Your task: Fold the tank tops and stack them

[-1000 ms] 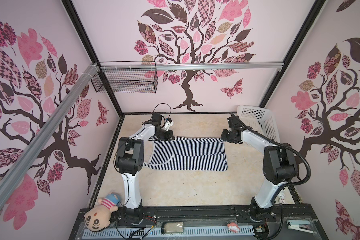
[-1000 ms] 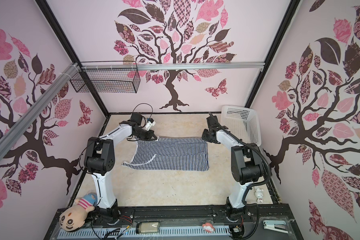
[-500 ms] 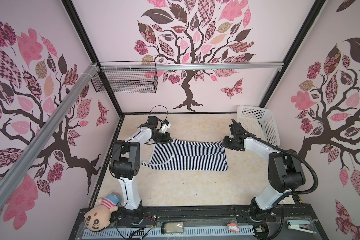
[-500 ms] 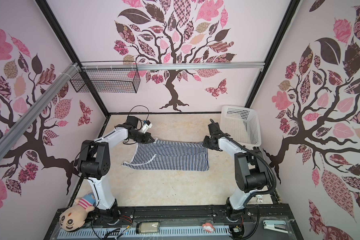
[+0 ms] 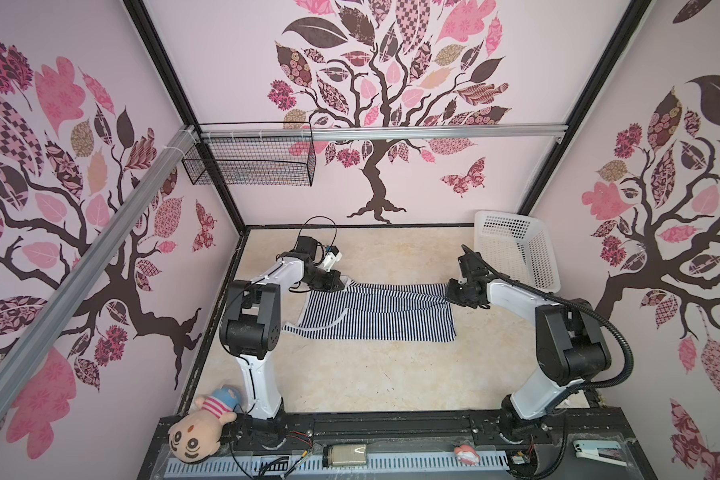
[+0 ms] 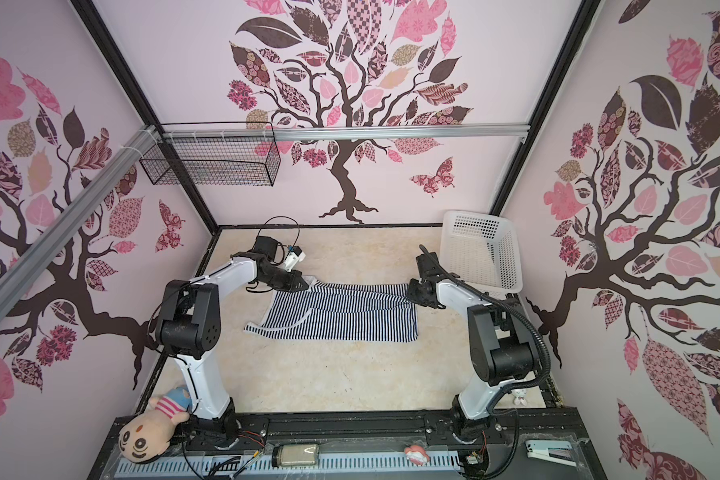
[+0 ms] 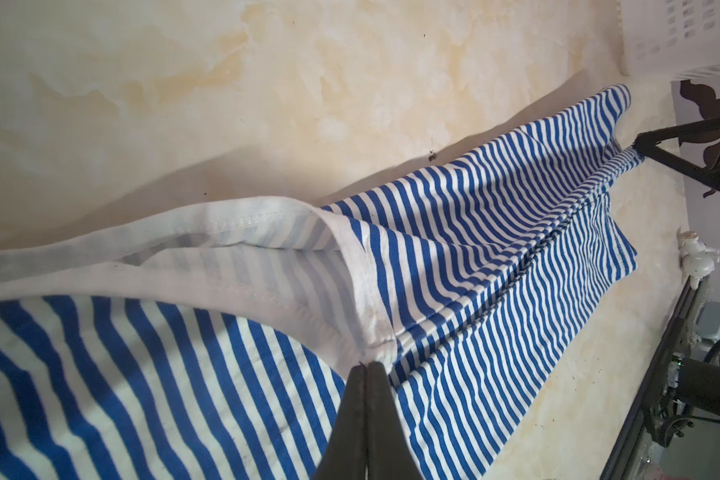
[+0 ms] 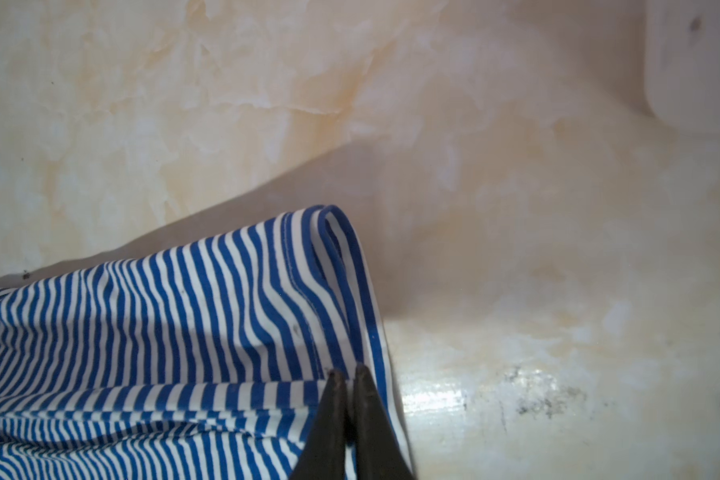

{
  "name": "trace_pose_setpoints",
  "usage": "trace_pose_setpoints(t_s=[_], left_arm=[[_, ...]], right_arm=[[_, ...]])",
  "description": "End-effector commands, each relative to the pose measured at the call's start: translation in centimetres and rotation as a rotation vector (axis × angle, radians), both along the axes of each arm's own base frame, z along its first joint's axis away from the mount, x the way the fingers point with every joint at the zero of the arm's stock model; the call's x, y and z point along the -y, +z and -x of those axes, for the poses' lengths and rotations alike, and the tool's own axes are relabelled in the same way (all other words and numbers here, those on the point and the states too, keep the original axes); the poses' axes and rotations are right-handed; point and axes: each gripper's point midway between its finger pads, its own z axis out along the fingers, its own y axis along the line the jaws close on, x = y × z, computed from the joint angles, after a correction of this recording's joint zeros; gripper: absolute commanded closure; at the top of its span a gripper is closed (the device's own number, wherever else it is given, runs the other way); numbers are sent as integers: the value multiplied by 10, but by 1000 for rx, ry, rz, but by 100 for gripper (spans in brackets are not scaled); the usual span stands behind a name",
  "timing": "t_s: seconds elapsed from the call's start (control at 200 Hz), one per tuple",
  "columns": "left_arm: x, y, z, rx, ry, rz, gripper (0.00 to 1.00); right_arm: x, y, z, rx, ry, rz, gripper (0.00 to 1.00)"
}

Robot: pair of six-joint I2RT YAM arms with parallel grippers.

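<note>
Both arms stretched forward and low, left gripper (image 5: 342,284) and right gripper (image 5: 448,293) pointing inward at each other, each pinched tight on one end of the tank top (image 5: 391,320).

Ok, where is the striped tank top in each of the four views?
Top view: tank top mid-table, stretched between both arms.
Top view: tank top, same spot.
Left wrist: fills much of the picture, white edging pinched by the left gripper.
Right wrist: hem close up, pinched by the right gripper.
Shared landmark: white basket, far right table corner in both top views, at the left wrist view's edge.
</note>
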Motion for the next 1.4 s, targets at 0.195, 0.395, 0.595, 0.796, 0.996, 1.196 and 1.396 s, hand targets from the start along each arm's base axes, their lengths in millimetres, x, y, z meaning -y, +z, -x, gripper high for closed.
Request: trace_pose_setpoints(t_s=[0.195,0.395,0.595,0.796,0.996,1.196,1.396], left_arm=[[-13,-17,13,-23,-23,-79,100],[-12,-22,23,-34,-40,-85,100],[-15,-33,25,-56,-44,-126,100],[-14,-41,29,-78,-60,-162,92],[-11,-37,40,-90,-103,-167,80],[-14,-19,50,-36,-162,-218,73],[-15,13,34,54,-136,-201,72]], right_arm=[[11,2,-2,1,-21,57,90],[13,-1,0,-12,-21,67,90],[11,-6,4,-26,-17,57,86],[8,-6,8,-33,-8,39,81],[-2,14,2,18,-5,-11,80],[-23,36,-11,61,30,-21,67],[-25,36,-19,63,30,-9,54]])
